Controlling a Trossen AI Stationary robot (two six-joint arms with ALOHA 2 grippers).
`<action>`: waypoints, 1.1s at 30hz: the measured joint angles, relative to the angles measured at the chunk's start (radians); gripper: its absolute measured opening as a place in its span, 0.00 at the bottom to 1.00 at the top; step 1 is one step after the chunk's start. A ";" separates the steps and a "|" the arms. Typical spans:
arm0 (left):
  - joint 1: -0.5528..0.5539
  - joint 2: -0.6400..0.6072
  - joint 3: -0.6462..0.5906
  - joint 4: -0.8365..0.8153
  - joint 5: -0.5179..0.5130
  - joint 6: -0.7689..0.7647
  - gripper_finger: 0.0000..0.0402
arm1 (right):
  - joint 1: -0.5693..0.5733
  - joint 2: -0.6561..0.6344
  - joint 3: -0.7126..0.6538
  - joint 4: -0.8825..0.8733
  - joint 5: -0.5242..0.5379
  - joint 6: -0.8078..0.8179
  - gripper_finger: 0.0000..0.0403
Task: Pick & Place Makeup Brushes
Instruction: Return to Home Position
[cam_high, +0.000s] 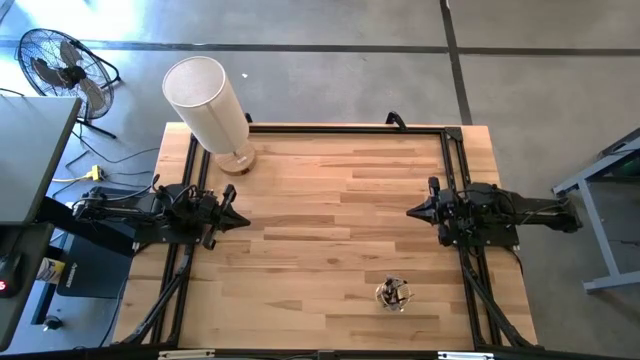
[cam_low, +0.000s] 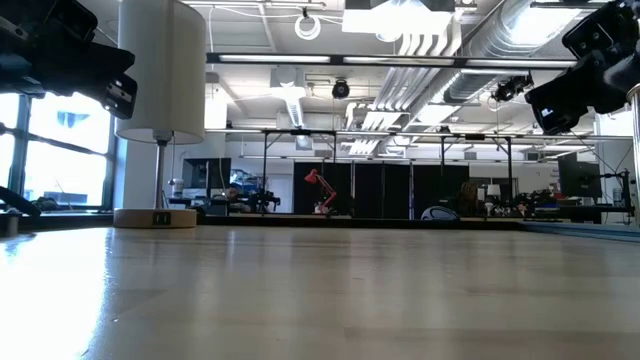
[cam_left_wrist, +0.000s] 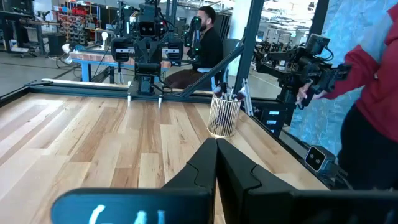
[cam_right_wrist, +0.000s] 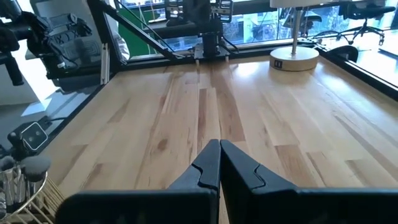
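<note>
Brushes (cam_high: 395, 291) all in the wire holder (cam_high: 384, 300), lower right of the high view — none loose on the table (cam_high: 330, 180). Left gripper (cam_high: 244, 219) and right gripper (cam_high: 411, 211) pinched closed, empty, parked — looks done.

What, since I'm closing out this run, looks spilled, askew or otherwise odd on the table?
Nothing stands out. The makeup brushes stand in the upright wire holder on the table, none visibly loose on the wood. The left gripper and right gripper are shut at opposite sides; the lamp stands upright.
</note>
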 joint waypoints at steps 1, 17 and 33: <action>0.000 0.000 0.000 0.000 0.000 0.000 0.00 | 0.000 0.000 0.000 0.000 0.000 0.001 0.00; 0.000 0.000 0.000 0.000 0.000 0.000 0.00 | 0.000 0.001 0.000 -0.106 0.200 -0.010 0.00; 0.000 0.000 0.000 0.000 0.000 0.000 0.00 | 0.000 0.001 0.000 -0.105 0.313 0.072 0.00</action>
